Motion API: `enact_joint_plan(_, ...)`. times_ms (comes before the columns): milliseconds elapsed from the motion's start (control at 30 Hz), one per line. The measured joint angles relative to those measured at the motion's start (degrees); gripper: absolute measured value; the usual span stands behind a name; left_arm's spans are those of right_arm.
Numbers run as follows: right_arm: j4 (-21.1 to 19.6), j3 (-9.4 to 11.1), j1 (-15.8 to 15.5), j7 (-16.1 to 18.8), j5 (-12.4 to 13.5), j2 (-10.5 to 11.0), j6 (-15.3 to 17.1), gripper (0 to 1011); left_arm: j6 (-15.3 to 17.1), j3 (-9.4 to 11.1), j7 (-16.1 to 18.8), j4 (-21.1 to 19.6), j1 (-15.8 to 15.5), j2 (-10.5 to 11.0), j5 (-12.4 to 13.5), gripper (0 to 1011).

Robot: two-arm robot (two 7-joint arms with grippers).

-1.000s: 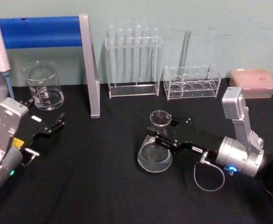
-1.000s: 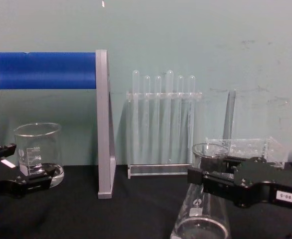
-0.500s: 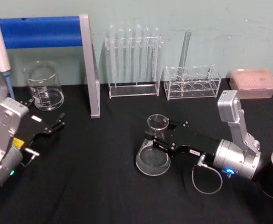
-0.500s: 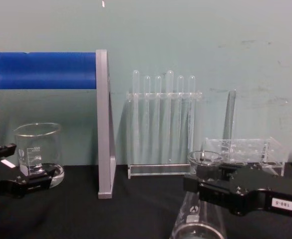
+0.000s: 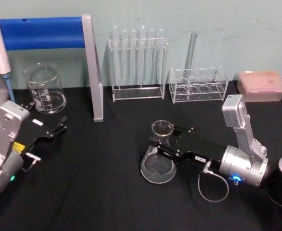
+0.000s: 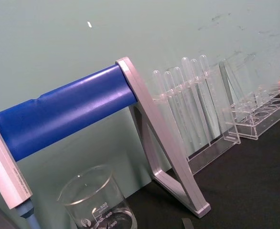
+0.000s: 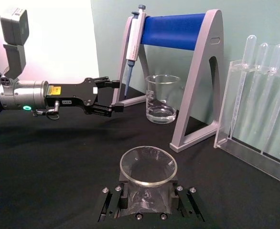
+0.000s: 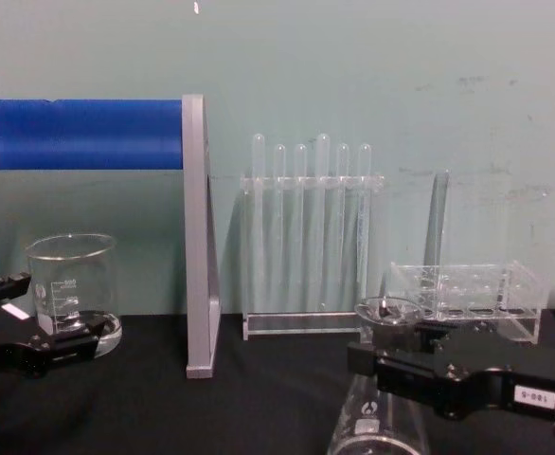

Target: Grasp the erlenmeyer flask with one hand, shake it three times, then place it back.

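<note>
**Right gripper clamping the flask neck: slip and strike hazards**

The left gripper [image 5: 60,126] is sitting idle far to the left of the tall test tube rack [image 5: 137,62]. Its fingers are parted and holding nothing, and it is near the beaker [image 5: 45,89] and the blue-barred stand [image 5: 92,67].

The erlenmeyer flask [image 5: 158,163] is standing in front of the rack, toward the robot and slightly to the right, well apart from it. The right gripper [image 5: 161,139] is reaching in from the rack's front-right side and is clamping the flask's neck just under the rim. Whether the base is touching the black table [image 5: 107,192] cannot be told.

Judged hazards:
- **Slip:** The smooth glass neck is giving metal fingers little friction, so a brisk shake is risking slip or rotation in the grip.
- **Strike:** A wide swing toward the rack, or toward the low rack [image 5: 198,85] to its right, is risking a glass-on-glass strike.
- **Tip-over:** A tilted release is risking a tip-over.
</note>
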Motion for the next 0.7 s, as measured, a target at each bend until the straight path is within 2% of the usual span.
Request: enact_joint_plan(700, -0.82, 0.48, -0.76, -1.87, -0.49, -0.09, 0.74, 450, 0.00, 0.00, 0.00, 0.00, 0.00, 0.00, 0.00, 1001)
